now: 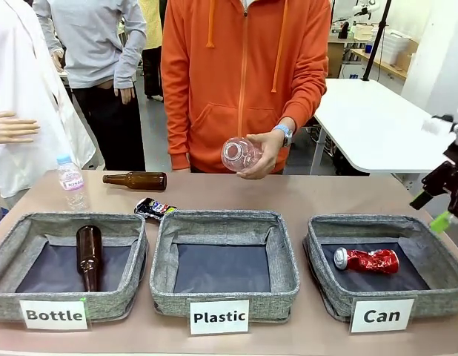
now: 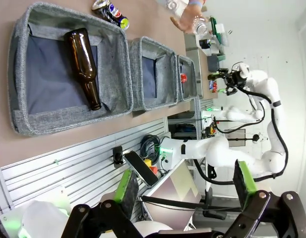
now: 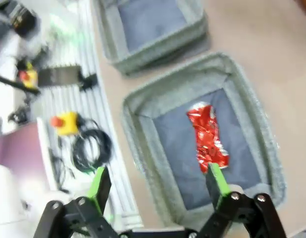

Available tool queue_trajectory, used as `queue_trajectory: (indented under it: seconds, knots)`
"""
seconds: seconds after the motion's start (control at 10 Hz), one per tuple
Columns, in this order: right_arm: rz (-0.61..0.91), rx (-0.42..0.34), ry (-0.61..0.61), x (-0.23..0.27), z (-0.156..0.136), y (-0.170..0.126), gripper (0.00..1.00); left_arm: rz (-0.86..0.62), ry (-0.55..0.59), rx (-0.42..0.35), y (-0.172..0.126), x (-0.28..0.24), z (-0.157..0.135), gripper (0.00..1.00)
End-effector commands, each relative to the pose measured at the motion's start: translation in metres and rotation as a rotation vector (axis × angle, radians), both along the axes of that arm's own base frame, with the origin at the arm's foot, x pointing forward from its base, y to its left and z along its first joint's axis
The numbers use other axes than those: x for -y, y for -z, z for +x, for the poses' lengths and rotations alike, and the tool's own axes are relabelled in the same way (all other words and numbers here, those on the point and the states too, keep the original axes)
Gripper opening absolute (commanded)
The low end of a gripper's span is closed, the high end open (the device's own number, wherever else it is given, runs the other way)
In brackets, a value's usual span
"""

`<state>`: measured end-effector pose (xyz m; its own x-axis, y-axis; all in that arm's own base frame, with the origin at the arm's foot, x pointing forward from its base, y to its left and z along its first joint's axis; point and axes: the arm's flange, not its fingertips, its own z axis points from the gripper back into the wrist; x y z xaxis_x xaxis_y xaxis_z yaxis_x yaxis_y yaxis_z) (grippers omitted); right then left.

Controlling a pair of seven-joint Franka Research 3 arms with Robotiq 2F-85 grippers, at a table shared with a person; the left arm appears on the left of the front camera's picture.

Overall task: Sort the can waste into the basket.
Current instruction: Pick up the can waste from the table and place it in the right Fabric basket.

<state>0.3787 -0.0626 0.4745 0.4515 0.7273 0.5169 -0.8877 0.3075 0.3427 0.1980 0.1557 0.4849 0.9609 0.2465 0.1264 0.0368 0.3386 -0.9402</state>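
The right gripper point(image 3: 158, 196) is seen with its jaws spread wide and nothing held between them. It is poised over the near end of the Can basket point(image 3: 138, 124). In the front view it is set at the basket's outer right side, slightly above the rim. The left gripper point(image 2: 185, 186) is likewise opened and empty, and it is kept well apart from the baskets, off the tabletop point(image 1: 325, 196).

Directly beyond the right gripper, the red can point(image 3: 207, 139) is found lying on its side on the dark lining of the Can basket, clear of the walls. One of the two cans can therefore be judged as sorted. The dark can point(image 1: 153, 208) is not yet sorted. It is left on the tabletop behind the gap between the Bottle basket point(image 1: 7, 245) and the Plastic basket point(image 1: 214, 216), near their far rims. About half of the task is judged to be done, and the far reach across to the dark can is what remains.

The red can is badly crushed and crumpled, with glossy red folds and a silver end turned towards the Plastic basket. The dark can is flattened too, with black and silver metal and a patch of coloured print.

Farther off, a clear plastic bottle point(image 1: 240, 154) is held in a person's hand point(image 1: 264, 152) above the far side of the tabletop.
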Motion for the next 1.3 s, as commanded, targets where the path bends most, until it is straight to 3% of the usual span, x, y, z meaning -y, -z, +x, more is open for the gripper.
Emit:
queue_trajectory:
  seconds: [0.0, 0.1, 0.2, 0.3, 0.4, 0.6, 0.7, 0.8, 1.2]
  knots:
    - [0.716, -0.321, 0.645, 0.044, 0.021, -0.027, 1.0, -0.002, -0.006, -0.006, 0.001, 0.0, -0.002, 1.0]
    - [0.919, -0.507, 0.785, 0.064, 0.024, -0.028, 1.0, -0.002, -0.006, -0.006, 0.001, 0.0, -0.002, 1.0]
    - [1.028, -0.634, 0.85, 0.084, 0.025, -0.025, 1.0, -0.002, -0.006, -0.006, 0.001, 0.0, -0.002, 1.0]
    - [1.139, -0.721, 0.887, 0.107, 0.026, -0.018, 1.0, -0.002, -0.006, -0.006, 0.001, 0.0, -0.002, 1.0]
    - [1.246, -0.762, 0.93, 0.134, 0.025, -0.008, 1.0, -0.002, -0.006, -0.006, 0.001, 0.0, -0.002, 1.0]
    - [1.358, -0.784, 1.06, 0.173, 0.023, 0.009, 1.0, -0.002, -0.006, -0.006, 0.001, 0.0, -0.002, 1.0]
    - [1.326, -0.762, 1.075, 0.176, 0.026, 0.014, 1.0, -0.002, -0.006, -0.006, 0.001, 0.0, -0.002, 1.0]
    - [0.725, -0.652, 0.563, 0.167, 0.011, 0.021, 1.0, -0.002, -0.006, -0.006, 0.001, 0.0, -0.002, 1.0]
    - [0.725, -0.652, 0.563, 0.167, 0.011, 0.021, 1.0, -0.002, -0.006, -0.006, 0.001, 0.0, -0.002, 1.0]
